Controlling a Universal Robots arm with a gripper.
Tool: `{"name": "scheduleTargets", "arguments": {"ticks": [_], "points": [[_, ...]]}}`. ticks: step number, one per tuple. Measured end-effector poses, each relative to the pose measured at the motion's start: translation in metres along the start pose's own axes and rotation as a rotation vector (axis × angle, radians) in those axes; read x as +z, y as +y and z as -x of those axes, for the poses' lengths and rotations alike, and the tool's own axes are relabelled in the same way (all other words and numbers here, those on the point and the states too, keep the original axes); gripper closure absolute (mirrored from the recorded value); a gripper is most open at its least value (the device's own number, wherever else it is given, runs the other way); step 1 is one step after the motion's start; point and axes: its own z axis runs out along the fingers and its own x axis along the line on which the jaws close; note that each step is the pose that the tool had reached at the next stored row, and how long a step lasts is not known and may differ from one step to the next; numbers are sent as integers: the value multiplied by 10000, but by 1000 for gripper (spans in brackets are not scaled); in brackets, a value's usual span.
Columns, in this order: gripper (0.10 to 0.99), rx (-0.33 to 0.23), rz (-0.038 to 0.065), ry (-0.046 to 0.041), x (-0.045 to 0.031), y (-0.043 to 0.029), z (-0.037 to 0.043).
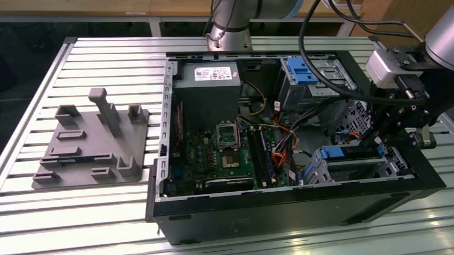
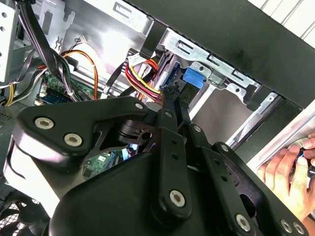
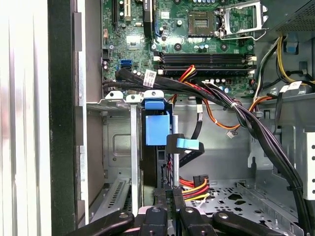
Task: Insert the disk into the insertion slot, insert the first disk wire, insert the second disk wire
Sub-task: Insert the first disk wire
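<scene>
Exterior view: the disk (image 1: pixel 333 153) sits inside the insertion slot (image 1: pixel 358 171); its blue caddy edge shows, so that step looks done
Step in hand: the first disk wire, by my reading (a blue-tabbed plug (image 3: pixel 187 144) hangs just beside the slot; whether it is seated I cannot tell)
Tool: the gripper (image 2: pixel 172 93) is at the slot's open end; its fingers are pressed nearly together, apparently pinching the black plug of the red-and-yellow wire (image 2: pixel 142 73)
Need: plug squared to the disk's port; a gentle, straight push

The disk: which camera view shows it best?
The first wrist view: the disk shows its blue caddy end close up. The exterior view shows a blue edge inside the insertion slot; the second wrist view, a blue corner.
</scene>
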Motion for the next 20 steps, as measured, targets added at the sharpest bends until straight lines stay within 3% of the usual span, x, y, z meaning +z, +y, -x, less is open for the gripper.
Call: {"name": "scheduleTargets", "arguments": {"ticks": [20], "points": [[922,0,0,2,47,-1,-2]]}}
